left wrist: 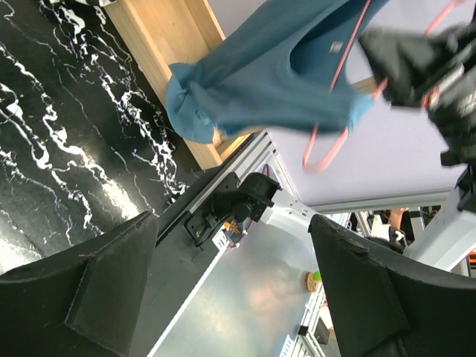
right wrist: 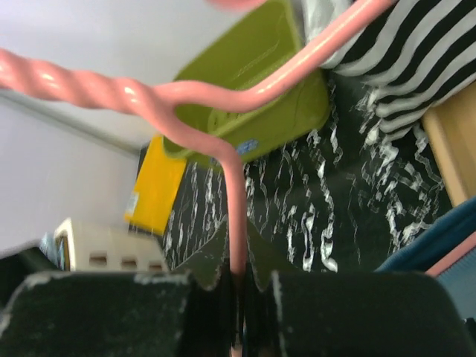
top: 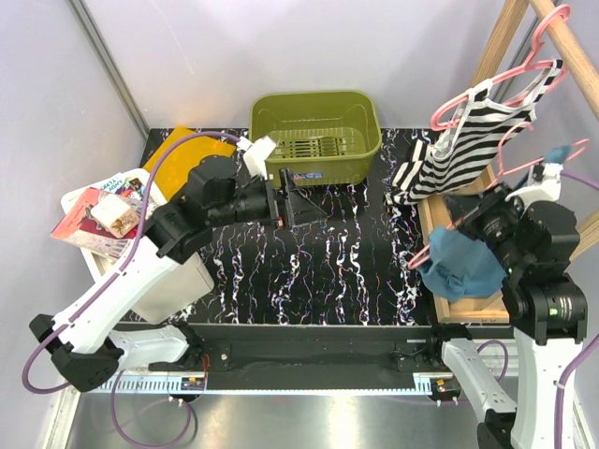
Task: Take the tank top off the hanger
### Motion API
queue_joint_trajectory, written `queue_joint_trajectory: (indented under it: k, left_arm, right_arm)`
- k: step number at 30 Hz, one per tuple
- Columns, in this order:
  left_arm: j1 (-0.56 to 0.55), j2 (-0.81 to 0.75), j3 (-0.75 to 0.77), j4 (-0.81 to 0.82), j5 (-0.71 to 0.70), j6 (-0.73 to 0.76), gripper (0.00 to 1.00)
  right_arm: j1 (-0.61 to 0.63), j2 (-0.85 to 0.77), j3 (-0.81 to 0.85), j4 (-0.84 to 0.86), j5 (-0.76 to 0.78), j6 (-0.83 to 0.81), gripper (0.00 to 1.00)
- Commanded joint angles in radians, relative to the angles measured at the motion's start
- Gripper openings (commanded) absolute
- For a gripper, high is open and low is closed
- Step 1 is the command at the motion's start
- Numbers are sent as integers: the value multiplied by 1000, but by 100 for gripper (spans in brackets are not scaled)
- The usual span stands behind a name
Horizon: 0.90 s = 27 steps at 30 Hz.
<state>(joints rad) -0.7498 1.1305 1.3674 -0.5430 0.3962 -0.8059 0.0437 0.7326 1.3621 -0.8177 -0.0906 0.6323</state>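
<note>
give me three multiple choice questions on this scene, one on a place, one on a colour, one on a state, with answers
1. Where does the green basket stand?
A) at the far side of the table
B) at the table's near edge
C) off the table, on the floor

2. What colour is the tank top on the hanger that the right hand holds?
A) red
B) blue
C) white

3. How is the right hand?
A) open wide and empty
B) shut on the basket's rim
C) shut on the hanger

Answers:
1 A, the top view shows it against the far edge.
2 B, the cloth hanging by the right hand is blue.
3 C, the right wrist view shows it clamped on the pink wire.
</note>
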Motion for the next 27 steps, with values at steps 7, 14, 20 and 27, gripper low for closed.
queue_joint_trajectory:
  k: [7, 14, 20, 27]
  left_arm:
    - [-52, -49, -48, 146, -37, 57, 86]
    - [-95, -109, -93, 146, -100, 68, 85]
    - [-125, -133, -134, 140, -128, 57, 84]
    - [-125, -37, -50, 137, -203, 103, 85]
  right_arm:
    - [1, -6, -61, -70, -781, -164, 2]
    - [-1, 88, -83, -43, -989, -148, 0]
    - [22, 163, -146, 152, -1100, -14, 0]
    - [68, 294, -98, 218, -1115, -5, 0]
